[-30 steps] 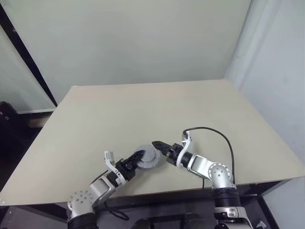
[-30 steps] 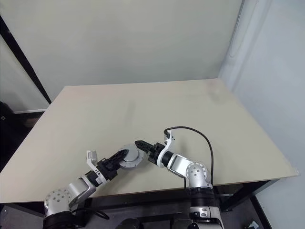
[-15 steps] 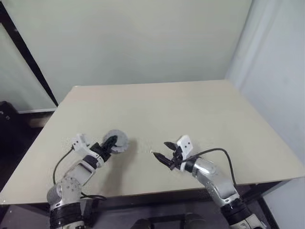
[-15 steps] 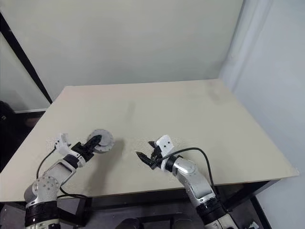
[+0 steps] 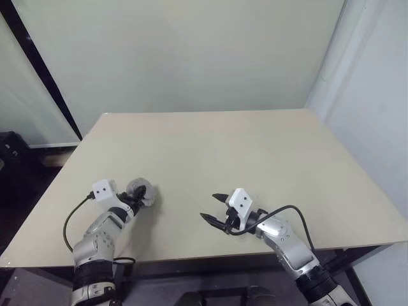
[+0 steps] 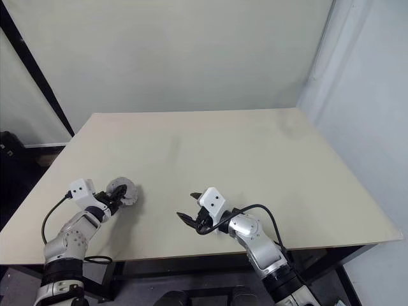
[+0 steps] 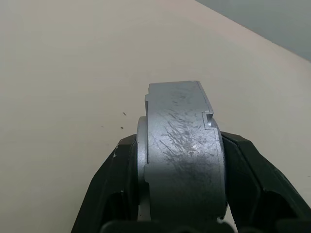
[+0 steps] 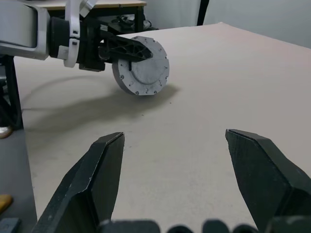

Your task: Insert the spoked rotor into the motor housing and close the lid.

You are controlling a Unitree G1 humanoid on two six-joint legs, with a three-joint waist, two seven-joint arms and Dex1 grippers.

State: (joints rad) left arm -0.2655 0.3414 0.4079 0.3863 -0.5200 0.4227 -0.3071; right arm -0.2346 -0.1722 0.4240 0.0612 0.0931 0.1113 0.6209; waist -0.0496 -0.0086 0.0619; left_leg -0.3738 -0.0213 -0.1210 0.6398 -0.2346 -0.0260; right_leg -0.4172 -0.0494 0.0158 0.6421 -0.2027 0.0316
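Observation:
My left gripper [image 5: 137, 196] is shut on a thick round grey metal body [image 5: 141, 191], the motor housing, gripping its two flat faces [image 7: 182, 155]. It holds it on edge near the table's front left, at or just above the surface. In the right wrist view a pale flat face [image 8: 142, 65] with small holes round its rim closes the housing; it looks like the lid. The spoked rotor is hidden. My right gripper [image 5: 209, 207] hovers open and empty over the front middle of the table, its fingers [image 8: 104, 160] pointing toward the housing from well apart.
The beige table [image 5: 242, 153] is bare apart from my arms. A black cable [image 5: 290, 213] loops from my right forearm near the front edge. A pale wall stands behind the table, and a dark post [image 5: 44, 76] runs down at the left.
My left arm has carried the grey housing from the front middle to the left. My right gripper, which was at the housing, has rolled and drawn back slightly and is empty.

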